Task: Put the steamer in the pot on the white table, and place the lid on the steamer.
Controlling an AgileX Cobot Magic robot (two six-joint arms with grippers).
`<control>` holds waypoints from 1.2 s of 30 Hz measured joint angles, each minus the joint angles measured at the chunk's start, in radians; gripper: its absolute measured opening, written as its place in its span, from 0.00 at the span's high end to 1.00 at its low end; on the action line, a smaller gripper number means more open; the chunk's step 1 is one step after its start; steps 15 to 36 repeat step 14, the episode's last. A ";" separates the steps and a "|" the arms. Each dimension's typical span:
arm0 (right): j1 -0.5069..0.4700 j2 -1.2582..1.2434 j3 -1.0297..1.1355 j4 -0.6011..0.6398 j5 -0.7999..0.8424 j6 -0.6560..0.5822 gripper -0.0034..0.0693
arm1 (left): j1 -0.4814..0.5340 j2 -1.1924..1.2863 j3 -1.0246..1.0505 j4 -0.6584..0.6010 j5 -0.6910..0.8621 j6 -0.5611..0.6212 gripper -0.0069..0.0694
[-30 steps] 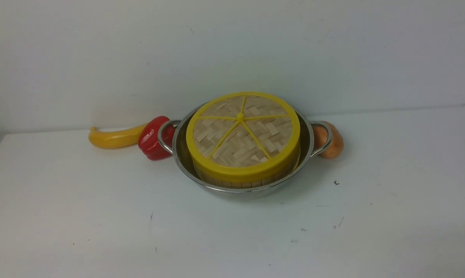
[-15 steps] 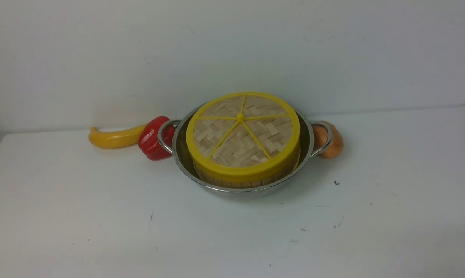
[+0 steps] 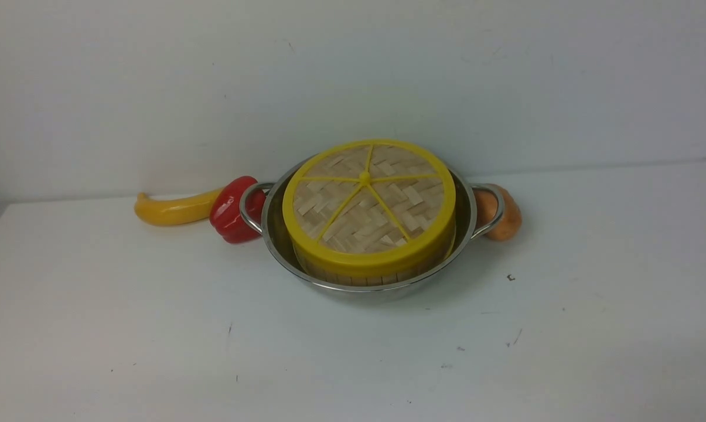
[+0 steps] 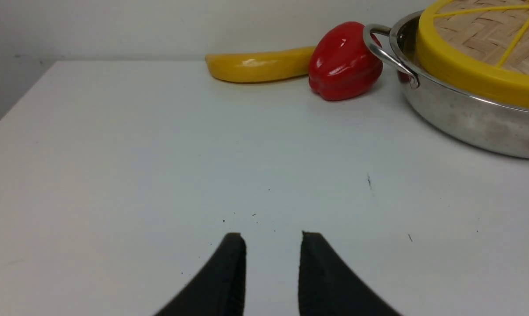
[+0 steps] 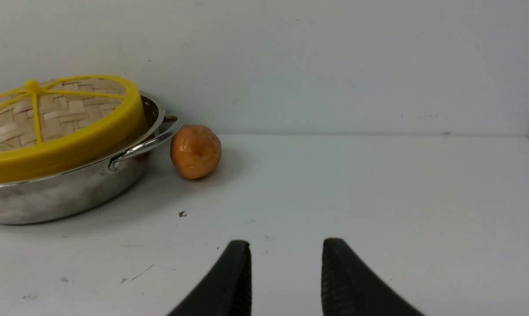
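The shiny steel pot (image 3: 282, 252) stands at the back middle of the white table (image 3: 153, 328). Inside it sits the steamer (image 3: 364, 278), of which only a strip of slatted side shows. The woven lid (image 3: 367, 205) with yellow rim and spokes rests on top, tilted toward me. Neither arm shows in the front view. In the left wrist view my left gripper (image 4: 273, 237) hovers open over bare table, well short of the pot (image 4: 466, 118) and lid (image 4: 479, 74). In the right wrist view my right gripper (image 5: 286, 243) is open and empty, away from the pot (image 5: 62, 193).
A yellow banana-like toy (image 3: 174, 210) and a red pepper (image 3: 232, 211) lie by the pot's left handle. An orange-brown potato-like toy (image 3: 505, 214) sits against the right handle. A pale wall runs behind the table's back edge.
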 joint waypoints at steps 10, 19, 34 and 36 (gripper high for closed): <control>0.000 0.000 0.000 0.006 0.000 0.000 0.62 | 0.000 0.000 0.000 0.000 0.000 0.000 0.68; 0.000 0.000 0.000 0.006 0.000 0.000 0.62 | 0.000 0.000 0.000 0.000 0.000 0.000 0.68; 0.000 0.000 0.000 0.006 0.000 0.000 0.62 | 0.000 0.000 0.000 0.000 0.000 0.000 0.68; 0.000 0.000 0.000 0.006 0.000 0.000 0.62 | 0.000 0.000 0.000 0.000 0.000 0.000 0.68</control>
